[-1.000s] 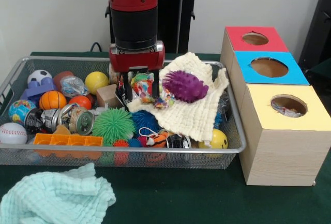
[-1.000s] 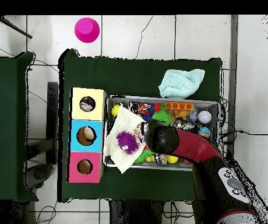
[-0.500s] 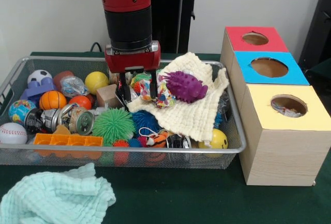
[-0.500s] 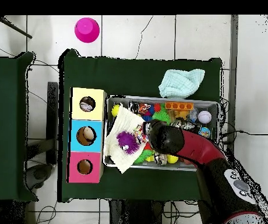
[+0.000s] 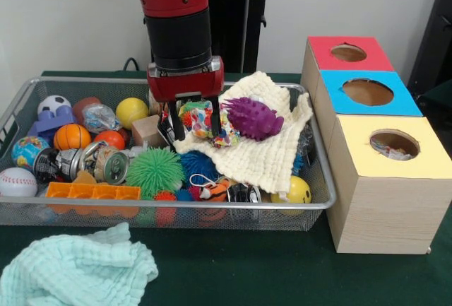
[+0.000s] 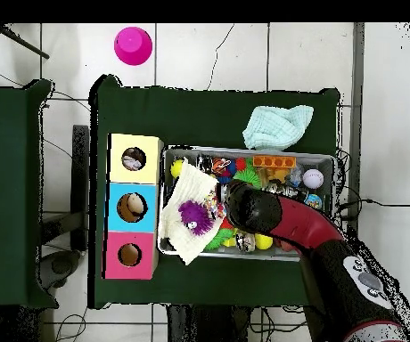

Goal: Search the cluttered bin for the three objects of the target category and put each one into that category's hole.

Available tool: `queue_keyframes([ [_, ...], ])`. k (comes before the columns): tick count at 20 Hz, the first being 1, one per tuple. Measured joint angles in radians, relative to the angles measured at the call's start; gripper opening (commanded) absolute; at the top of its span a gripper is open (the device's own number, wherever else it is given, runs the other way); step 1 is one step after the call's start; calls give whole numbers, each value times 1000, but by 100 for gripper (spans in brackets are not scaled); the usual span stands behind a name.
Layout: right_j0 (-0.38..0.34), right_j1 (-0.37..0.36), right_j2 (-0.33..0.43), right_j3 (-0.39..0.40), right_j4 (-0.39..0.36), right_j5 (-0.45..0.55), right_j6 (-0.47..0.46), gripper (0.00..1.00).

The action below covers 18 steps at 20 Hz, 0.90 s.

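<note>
Centre of frame: gripper open at a film wad in the bin, beside a purple spiky ball on cream cloth.

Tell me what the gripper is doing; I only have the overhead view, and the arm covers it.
Observer: In the front view the gripper is down at a wad of plastic film lying on the cream cloth, right beside a purple spiky ball. It has not closed.
Operator: Any other wad in the basket?
Observer: What looks like one sits towards the robot's side of the basket, next to the yellow ball.
</note>
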<state>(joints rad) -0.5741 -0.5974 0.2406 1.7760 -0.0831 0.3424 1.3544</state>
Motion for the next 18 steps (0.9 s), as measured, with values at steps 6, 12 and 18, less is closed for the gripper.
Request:
queue_keyframes([
  [6, 0, 0, 16, 1, 0, 0, 0, 100],
  [12, 0, 2, 17, 1, 0, 0, 0, 100],
  [18, 8, 9, 17, 1, -1, 5, 0, 100],
])
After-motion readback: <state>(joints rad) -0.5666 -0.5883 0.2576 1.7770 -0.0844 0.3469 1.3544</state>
